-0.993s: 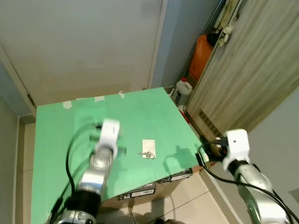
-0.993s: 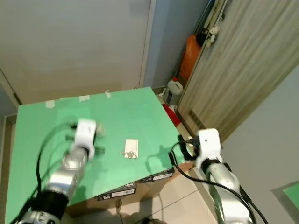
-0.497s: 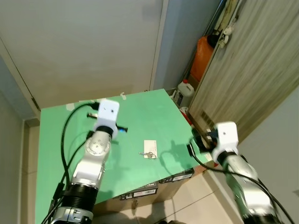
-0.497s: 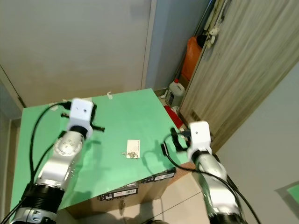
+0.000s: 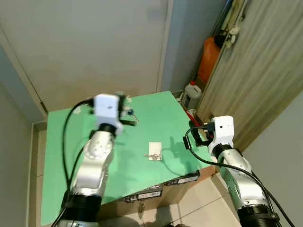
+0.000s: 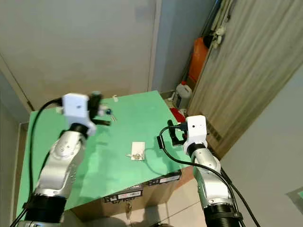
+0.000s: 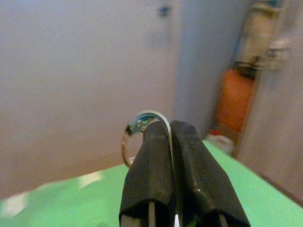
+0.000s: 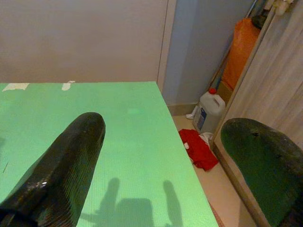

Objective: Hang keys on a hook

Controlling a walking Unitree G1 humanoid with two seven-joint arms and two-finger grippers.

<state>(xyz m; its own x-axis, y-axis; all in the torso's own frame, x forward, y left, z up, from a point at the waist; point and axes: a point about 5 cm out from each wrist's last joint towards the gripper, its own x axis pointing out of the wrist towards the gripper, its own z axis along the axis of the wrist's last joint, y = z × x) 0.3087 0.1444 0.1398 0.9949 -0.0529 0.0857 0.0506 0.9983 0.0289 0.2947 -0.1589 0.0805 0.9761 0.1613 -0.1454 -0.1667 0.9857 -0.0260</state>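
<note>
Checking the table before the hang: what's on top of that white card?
A small set of keys lies across the white card at its edge, on the green table. Whatever the keys cover can't be seen.

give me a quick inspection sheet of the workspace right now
surface: green table top, tape bits at its far edge.
job's things: key ring pinched in the left tool, raised above the table; a second set of keys lies by a white card mid-table; hook: small, dark blue, high on the door.
clutter: nothing seen on the table beyond these.
grippers: left tool shut on the ring; right tool open, at the table's right edge.
cables: black cables loop along both arms.
surroundings: orange container, white jug, red cloth, wooden door.
</note>
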